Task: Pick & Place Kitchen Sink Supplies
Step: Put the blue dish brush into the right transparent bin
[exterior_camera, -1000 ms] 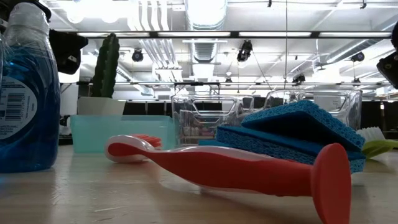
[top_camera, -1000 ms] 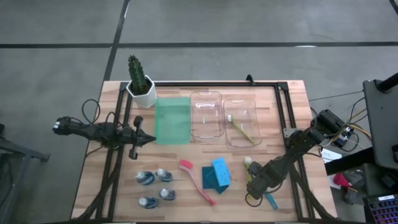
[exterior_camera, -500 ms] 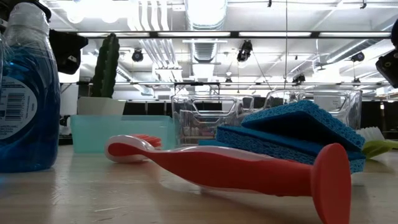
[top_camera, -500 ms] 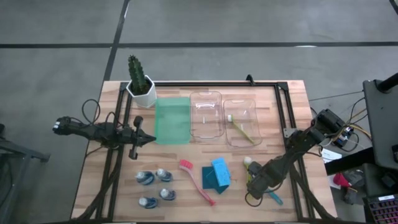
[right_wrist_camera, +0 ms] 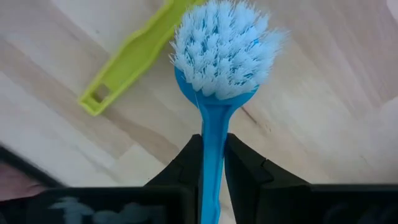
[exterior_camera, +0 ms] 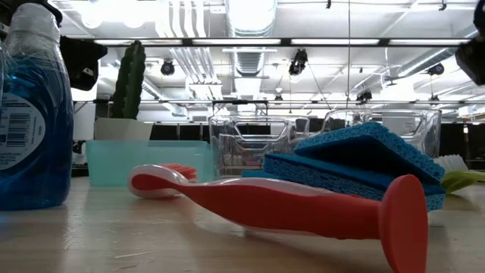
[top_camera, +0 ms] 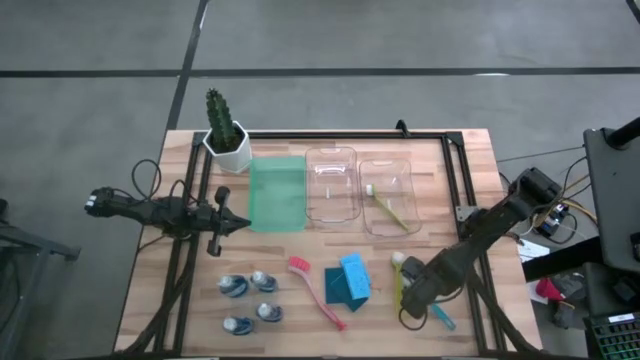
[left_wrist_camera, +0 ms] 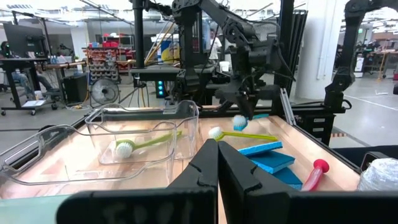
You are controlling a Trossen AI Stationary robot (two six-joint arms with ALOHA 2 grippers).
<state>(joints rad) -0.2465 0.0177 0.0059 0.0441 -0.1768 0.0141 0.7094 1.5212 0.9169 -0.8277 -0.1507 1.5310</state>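
Note:
My right gripper (top_camera: 413, 300) stands near the table's front right, pointing down and shut on a blue brush (right_wrist_camera: 219, 56) with a white bristle head. A yellow-green brush (top_camera: 398, 277) lies flat on the table just beside it. To its left lie two blue sponges (top_camera: 348, 282), a pink long-handled brush (top_camera: 315, 293) and several small blue-white bottles (top_camera: 250, 300). Another yellow-green brush (top_camera: 392, 208) lies in the right clear tray. My left gripper (top_camera: 236, 223) waits shut at the left, level, beside the green tray. My right gripper pinches the blue brush's handle (right_wrist_camera: 212, 146) between its two fingers, a little behind the head. The fingers come from above and lie across the handle. The head (left_wrist_camera: 239, 122) hangs clear of the table; the handle's tail (top_camera: 441, 318) sticks out toward the near right.
A green tray (top_camera: 276, 193) and two clear trays (top_camera: 331, 185) (top_camera: 389, 195) stand in a row at mid-table. A potted cactus (top_camera: 225, 130) stands at the far left. A black frame (top_camera: 455, 150) runs along the table's far and right sides.
My right gripper has gone up a little; in the low view its arm climbs toward the picture's top right. The rest of the things on the table have kept still.

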